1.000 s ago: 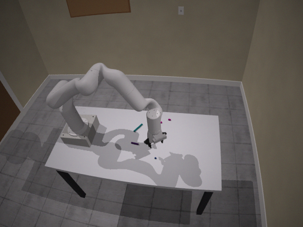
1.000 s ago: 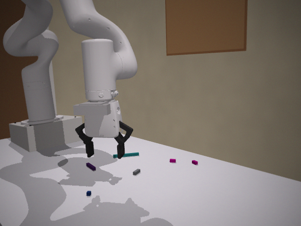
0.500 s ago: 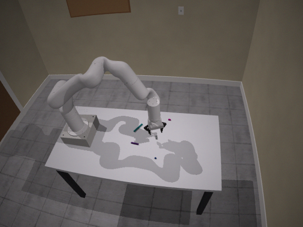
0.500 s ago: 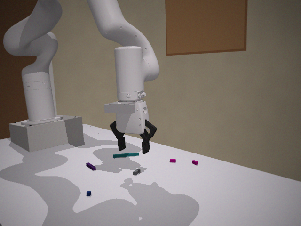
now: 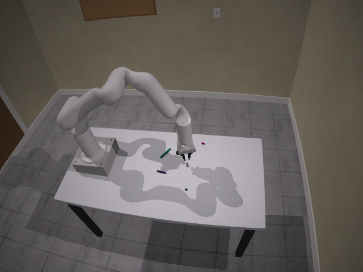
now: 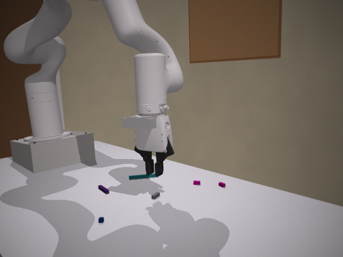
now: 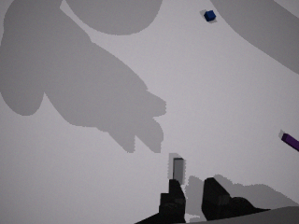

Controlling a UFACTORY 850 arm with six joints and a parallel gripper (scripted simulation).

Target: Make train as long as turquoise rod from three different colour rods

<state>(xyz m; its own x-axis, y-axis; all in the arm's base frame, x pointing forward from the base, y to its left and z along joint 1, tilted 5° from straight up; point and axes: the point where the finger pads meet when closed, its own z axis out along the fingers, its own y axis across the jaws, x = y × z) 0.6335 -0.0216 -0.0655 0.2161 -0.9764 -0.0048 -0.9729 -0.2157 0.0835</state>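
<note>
Rods: loose on the table, grey nearest the jaws, none gripped.

Top view: the gripper is over the table. From its fingertips, the grey rod lies close at 6 o'clock, the blue rod farther on the same bearing. Turquoise rod at 9, purple rod at 8, a magenta rod between 1 and 2.

Exterior: jaws part-open, a narrow gap, nothing held. Grey at 6 o'clock, apart from the tips. Turquoise shows behind them, running out toward 9. Purple between 8 and 9, blue between 7 and 8; two magenta rods, apart, near 3.

Wrist: grey at 11 o'clock from the gap, partly hidden by one finger. Blue well off near 12, purple cut by the frame edge at 2.
</note>
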